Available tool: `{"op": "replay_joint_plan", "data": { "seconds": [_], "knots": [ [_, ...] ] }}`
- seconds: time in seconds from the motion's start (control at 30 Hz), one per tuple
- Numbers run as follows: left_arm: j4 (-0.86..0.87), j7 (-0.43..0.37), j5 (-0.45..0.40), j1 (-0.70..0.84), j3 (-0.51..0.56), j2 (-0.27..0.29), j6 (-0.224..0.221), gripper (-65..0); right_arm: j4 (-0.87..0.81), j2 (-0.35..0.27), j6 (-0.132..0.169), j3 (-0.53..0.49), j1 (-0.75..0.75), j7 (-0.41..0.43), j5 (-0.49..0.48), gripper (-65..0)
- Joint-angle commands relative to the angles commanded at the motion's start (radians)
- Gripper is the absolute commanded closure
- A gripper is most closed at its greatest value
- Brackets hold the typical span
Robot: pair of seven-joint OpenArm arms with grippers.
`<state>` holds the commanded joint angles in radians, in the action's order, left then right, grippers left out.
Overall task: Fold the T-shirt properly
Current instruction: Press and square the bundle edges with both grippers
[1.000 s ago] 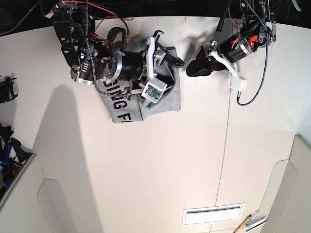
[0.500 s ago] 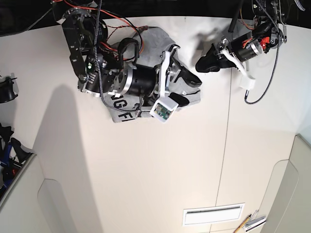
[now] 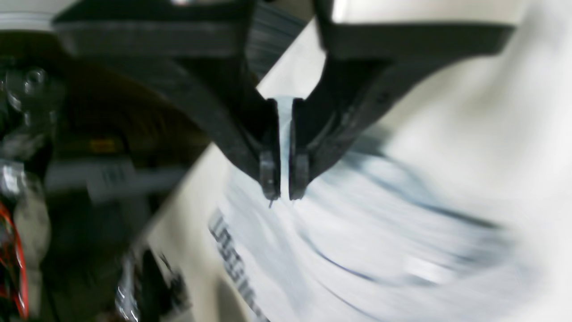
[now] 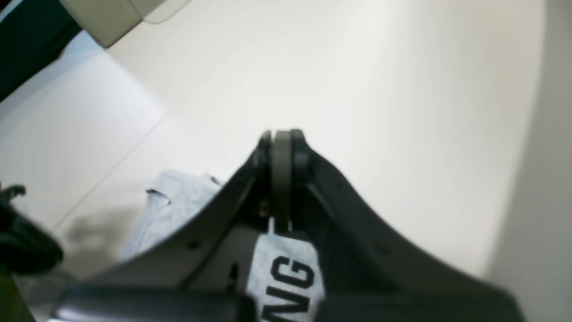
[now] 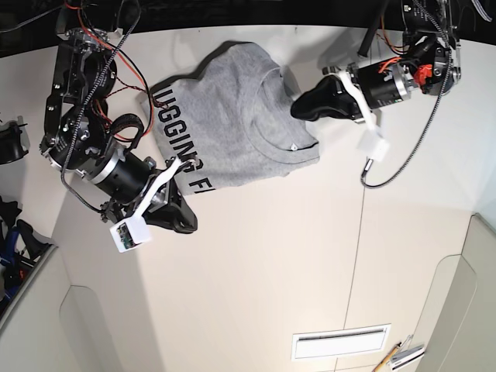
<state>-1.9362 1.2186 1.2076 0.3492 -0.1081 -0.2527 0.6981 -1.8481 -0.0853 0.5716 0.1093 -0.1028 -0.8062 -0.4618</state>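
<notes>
**Grey shirt lying between two closed grippers**

White and smooth, the table [image 5: 263, 263] fills most of the base view, with a thin seam running down its right part. On its far side lies the T-shirt [image 5: 232, 128], a heather-grey cotton piece with soft creases, a ribbed crew neck and bold black block letters along its left edge.

Low at the left of that view, the right arm reaches across the table with its wrist bent toward the shirt's lower left corner. The right gripper [image 4: 280, 179] has its black jaws pressed together, and a piece of grey cloth with black letters lies on the table beyond the tips, so it holds nothing.

From the upper right of the base view, the left arm comes in almost level, its dark hand pointing at the shirt's right side near the neck. The left gripper [image 3: 280, 179] has its jaws nearly closed, with only a thin pale strip between them. This wrist picture is blurred, so I think that strip is the shirt's fabric, but I cannot say it surely.

A black cable [image 5: 403, 159] hangs in a loop under the left arm.
</notes>
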Motion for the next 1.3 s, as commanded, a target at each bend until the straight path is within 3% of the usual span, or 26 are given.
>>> {"op": "replay_joint_plan", "data": {
  "seconds": [0.13, 0.27, 0.5, 0.73, 0.83, 0.97, 1.13, 1.3],
  "knots": [
    [0.0, -0.061, -0.118, 0.0, 0.177, 0.029, 0.0, -3.9, 0.175, 0.0, 0.0, 0.0, -0.099, 0.003, 0.01, 0.0],
    [0.007, -0.153, -0.264, 0.0, 0.258, 0.056, 0.0, -3.9, 0.391, 0.0, 0.002, -0.001, -0.193, 0.003, 0.002, 0.0],
    [0.108, -0.168, -0.307, 0.0, 0.274, 0.056, 0.0, -3.9, 0.639, 0.0, 0.021, -0.054, -0.254, 0.006, -0.017, 0.0],
    [0.191, -0.167, -0.348, -0.003, 0.245, 0.055, 0.0, -3.9, 0.671, -0.035, 0.027, -0.204, -0.254, -0.002, -0.017, 0.0],
    [0.191, -0.167, -0.36, -0.017, 0.175, 0.055, 0.0, -3.9, 0.671, -0.061, 0.027, -0.205, -0.249, -0.024, -0.021, 0.0],
    [0.191, -0.167, -0.36, -0.048, 0.097, 0.055, 0.0, -3.9, 0.668, -0.119, 0.027, -0.205, -0.22, -0.061, -0.135, 0.0],
    [0.192, -0.167, -0.378, -0.115, 0.053, 0.05, 0.0, -3.9, 0.657, -0.153, 0.035, -0.201, -0.146, -0.119, -0.232, 0.0],
    [0.211, -0.167, -0.425, -0.169, 0.049, 0.05, 0.0, -3.9, 0.558, -0.153, 0.034, -0.189, -0.031, -0.123, -0.246, 0.0]
  ]
}}
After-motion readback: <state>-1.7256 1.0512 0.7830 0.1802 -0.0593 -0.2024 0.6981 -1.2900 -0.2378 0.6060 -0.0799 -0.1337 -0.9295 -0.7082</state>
